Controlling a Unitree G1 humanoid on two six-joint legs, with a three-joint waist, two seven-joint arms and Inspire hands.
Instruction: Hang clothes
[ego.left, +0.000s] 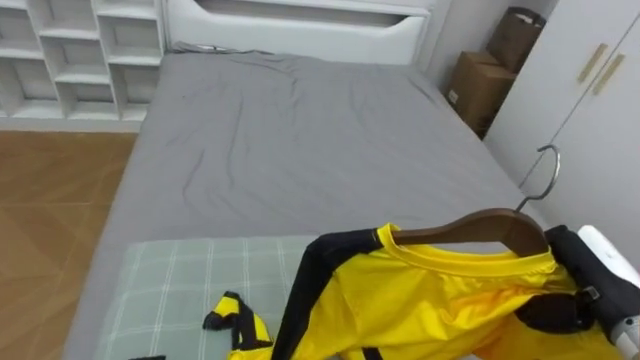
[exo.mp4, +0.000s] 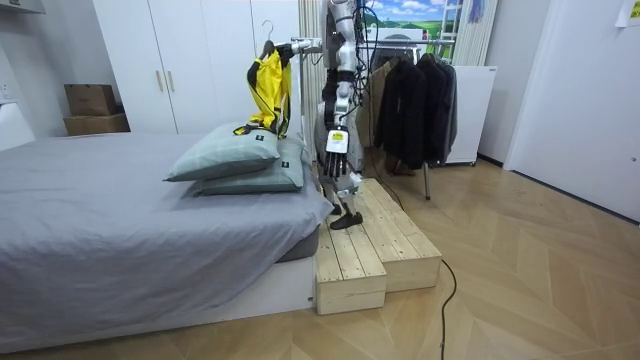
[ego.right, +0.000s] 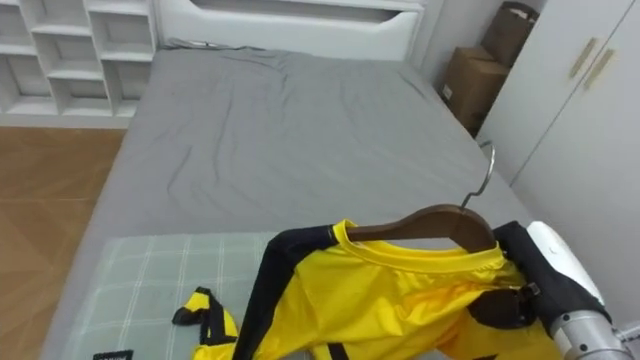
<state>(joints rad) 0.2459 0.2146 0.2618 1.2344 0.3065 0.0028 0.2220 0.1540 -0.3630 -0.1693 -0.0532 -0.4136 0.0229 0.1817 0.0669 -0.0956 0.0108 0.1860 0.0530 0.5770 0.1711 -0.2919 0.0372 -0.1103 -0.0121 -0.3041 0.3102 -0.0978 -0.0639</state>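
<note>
A yellow shirt with black trim (ego.left: 420, 300) hangs on a wooden hanger (ego.left: 470, 228) with a metal hook (ego.left: 545, 170). My right hand (ego.left: 562, 305) comes in from the lower right and is curled round the hanger's right end, partly under the yellow cloth. The shirt hangs over a green checked pillow (ego.left: 170, 290), and one black-and-yellow sleeve end (ego.left: 235, 322) lies on it. In the room view I stand on a wooden platform (exo.mp4: 365, 250) at the foot of the bed and hold the shirt (exo.mp4: 268, 90) up at shoulder height. My left hand (exo.mp4: 337, 143) hangs at my side.
The grey bed (ego.left: 300, 130) stretches ahead to a white headboard (ego.left: 300, 25). White shelves (ego.left: 70, 60) stand at the far left. Cardboard boxes (ego.left: 480, 85) and a white wardrobe (ego.left: 590, 90) are on the right. A rack of dark clothes (exo.mp4: 415, 100) stands behind me.
</note>
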